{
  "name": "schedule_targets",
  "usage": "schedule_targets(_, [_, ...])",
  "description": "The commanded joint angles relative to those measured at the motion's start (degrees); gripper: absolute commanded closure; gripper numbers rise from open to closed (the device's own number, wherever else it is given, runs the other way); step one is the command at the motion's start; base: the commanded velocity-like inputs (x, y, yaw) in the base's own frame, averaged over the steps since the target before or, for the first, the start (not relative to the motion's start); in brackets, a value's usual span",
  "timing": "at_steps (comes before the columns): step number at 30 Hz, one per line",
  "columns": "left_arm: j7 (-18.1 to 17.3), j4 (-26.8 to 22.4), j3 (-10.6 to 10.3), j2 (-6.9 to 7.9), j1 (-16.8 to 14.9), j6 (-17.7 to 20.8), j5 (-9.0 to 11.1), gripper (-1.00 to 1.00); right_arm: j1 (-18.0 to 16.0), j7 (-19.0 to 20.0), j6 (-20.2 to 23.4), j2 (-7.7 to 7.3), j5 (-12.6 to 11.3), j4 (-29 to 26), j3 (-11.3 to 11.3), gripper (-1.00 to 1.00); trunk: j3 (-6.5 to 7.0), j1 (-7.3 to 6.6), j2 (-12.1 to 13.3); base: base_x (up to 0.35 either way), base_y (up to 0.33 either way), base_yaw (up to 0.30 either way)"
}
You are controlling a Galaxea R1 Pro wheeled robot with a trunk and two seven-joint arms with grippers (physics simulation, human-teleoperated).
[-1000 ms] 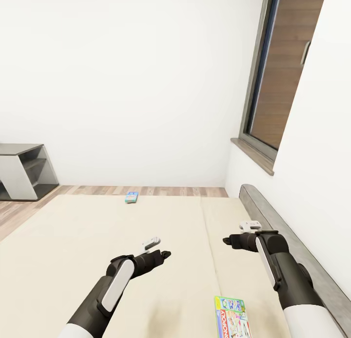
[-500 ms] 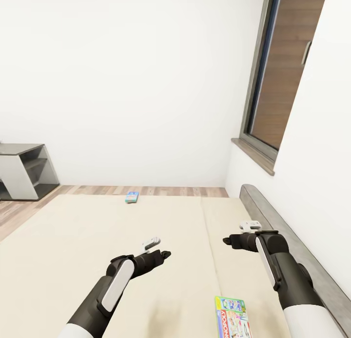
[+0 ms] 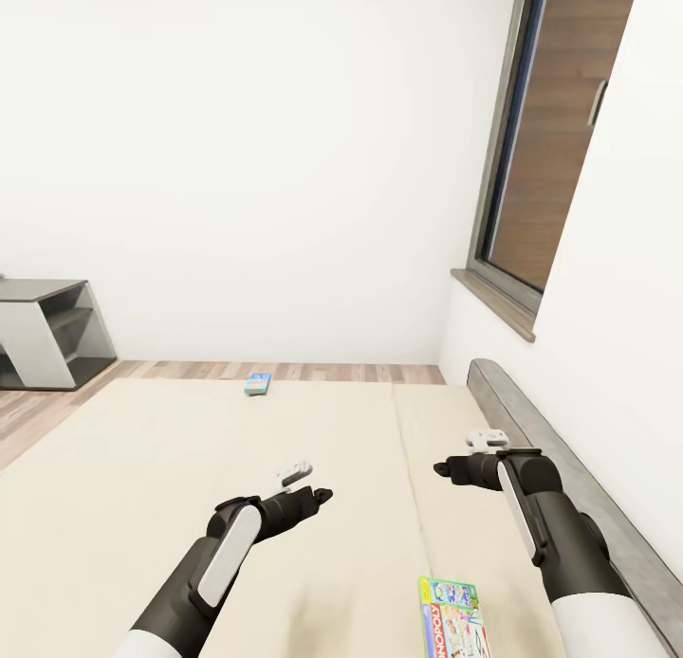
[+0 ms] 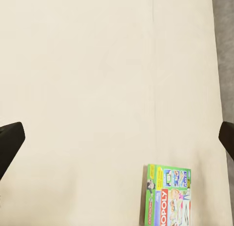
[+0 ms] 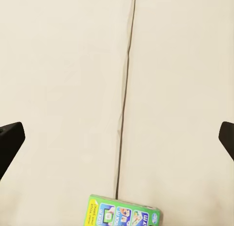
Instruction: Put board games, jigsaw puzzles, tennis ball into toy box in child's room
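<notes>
Two board games lie on the bed (image 3: 142,468). The green-white-red Monopoly box (image 3: 451,618) is flat on the cream mattress near me, between my two arms and closer to the right one. It also appears under my left gripper (image 4: 117,138) as the Monopoly box (image 4: 168,196), and under my right gripper (image 5: 117,138) as the Monopoly box (image 5: 122,214). A smaller blue game box (image 3: 257,384) rests at the mattress's far edge. My left gripper (image 3: 321,495) and right gripper (image 3: 442,468) hover above the mattress, both open and holding nothing. The table, toy box, jigsaw puzzles and tennis ball are out of view.
A grey padded headboard (image 3: 541,440) runs along the right wall under a window (image 3: 555,137). A grey open shelf unit (image 3: 43,345) stands at the far left on the wooden floor (image 3: 38,407). A white wall lies beyond the bed.
</notes>
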Motion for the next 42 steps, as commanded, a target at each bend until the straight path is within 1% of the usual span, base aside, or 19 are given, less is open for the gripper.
schedule_targets(1, [0.5,-0.1,0.0,0.01,0.0,0.1,0.6,-1.0,0.0,0.6,0.2,0.0,0.6,-0.1,0.0,-1.0,-0.06,0.0,0.0,0.0,0.0,0.006])
schedule_targets(11, [0.5,-0.1,0.0,0.01,0.0,0.1,0.6,-1.0,0.0,0.6,0.2,0.0,0.6,0.0,-0.1,-1.0,-0.06,0.0,0.0,0.0,-0.049,0.004])
schedule_targets(13, [1.2,-0.7,-0.6,-0.65,0.0,-0.1,0.0,-1.0,0.0,1.2,0.3,0.26,0.6,-0.4,0.0,-1.0,-0.06,0.0,0.0,0.0,0.0,0.0])
schedule_targets(17, [1.3,-2.0,-0.4,-1.83,0.0,-0.1,0.1,-1.0,0.0,2.5,0.3,0.26,0.5,-0.2,0.0,-1.0,-0.06,0.0,0.0,0.0,0.0,0.0])
schedule_targets(20, [1.3,-2.6,-0.4,-1.83,0.0,-0.1,0.1,-1.0,0.0,3.2,0.3,0.26,0.5,-0.2,0.0,-1.0,-0.06,0.0,0.0,0.0,0.0,0.0])
schedule_targets(42, [1.3,-2.6,-0.4,-1.83,0.0,-0.1,0.1,-1.0,0.0,3.2,0.3,0.26,0.5,-0.2,0.0,-1.0,-0.06,0.0,0.0,0.0,0.0,0.0])
